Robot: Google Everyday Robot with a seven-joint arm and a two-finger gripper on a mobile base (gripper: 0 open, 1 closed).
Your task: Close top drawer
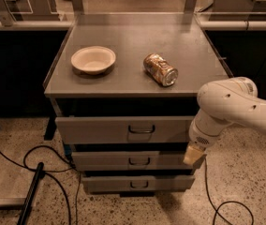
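The top drawer [105, 129] is a wide grey metal front with a small dark loop handle [141, 129] at its centre. It stands pulled out a little from under the cabinet top, with a dark gap above it. My gripper [193, 154] hangs from the white arm [226, 104] at the drawer's right end, in front of the second drawer's right corner. Only its pale tip shows.
A white bowl [93, 60] and a brown can lying on its side [160, 69] rest on the grey cabinet top [133, 36]. Two narrower drawers [105, 161] sit below the top one. Black cables [39, 156] and a dark pole [30, 196] lie on the speckled floor at left; another cable [226, 205] at right.
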